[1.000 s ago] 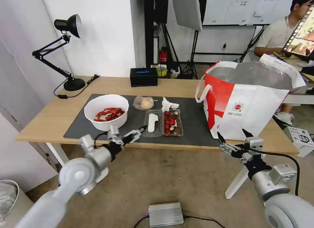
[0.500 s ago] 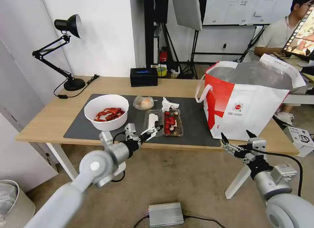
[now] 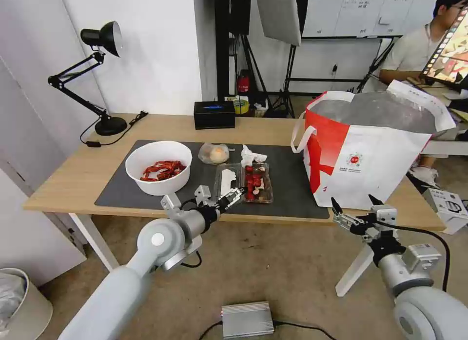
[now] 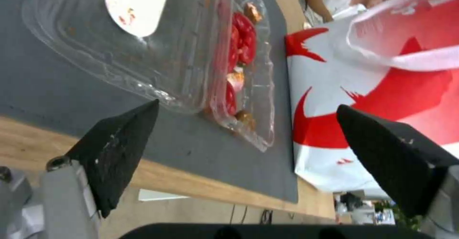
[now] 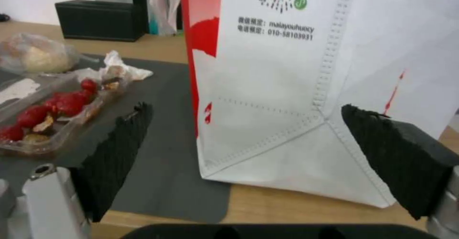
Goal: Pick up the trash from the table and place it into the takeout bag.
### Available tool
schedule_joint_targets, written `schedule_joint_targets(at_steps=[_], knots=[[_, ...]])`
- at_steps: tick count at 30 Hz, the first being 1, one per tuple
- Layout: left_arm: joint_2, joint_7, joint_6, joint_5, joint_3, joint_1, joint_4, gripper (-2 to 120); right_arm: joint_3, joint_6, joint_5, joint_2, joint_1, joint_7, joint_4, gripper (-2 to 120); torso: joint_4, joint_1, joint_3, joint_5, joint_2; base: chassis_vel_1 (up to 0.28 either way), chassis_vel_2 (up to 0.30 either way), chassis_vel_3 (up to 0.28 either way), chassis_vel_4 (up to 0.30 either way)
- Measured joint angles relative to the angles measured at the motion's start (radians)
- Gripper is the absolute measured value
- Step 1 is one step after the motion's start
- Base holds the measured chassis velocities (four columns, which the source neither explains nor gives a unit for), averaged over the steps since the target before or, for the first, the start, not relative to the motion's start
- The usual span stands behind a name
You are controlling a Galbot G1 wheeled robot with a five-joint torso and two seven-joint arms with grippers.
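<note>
The left end effector has slid rightward to the plastic tray, spread wide and empty (pickup looks imminent); the bag waits at three o'clock beside the released right end effector.

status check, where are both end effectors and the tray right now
Left end effector open at the clear tray's near edge, not gripping. Right end effector open, idle before the takeout bag. Nothing blocking the tray.
</note>
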Motion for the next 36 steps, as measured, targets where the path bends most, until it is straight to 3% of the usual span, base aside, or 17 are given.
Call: schedule_joint_targets(at_steps=[15,36], knots=[[-0.056,-0.066,-0.004,-0.001,0.001,0.006,-0.009,100,-0.008,-0.001,-0.002,0.006,0.005,0.015,-0.008,100,0.0000,0.000,0.000,-0.0001,0.000,0.000,0.000,0.000,0.000],[-0.093,-0.070,-0.005,0.024,0.013,-0.027,0.043,100,-0.008,-0.001,-0.005,0.014,0.010,0.025,-0.028,100,0.0000,0.000,0.000,-0.0001,0.000,0.000,0.000,0.000,0.000]])
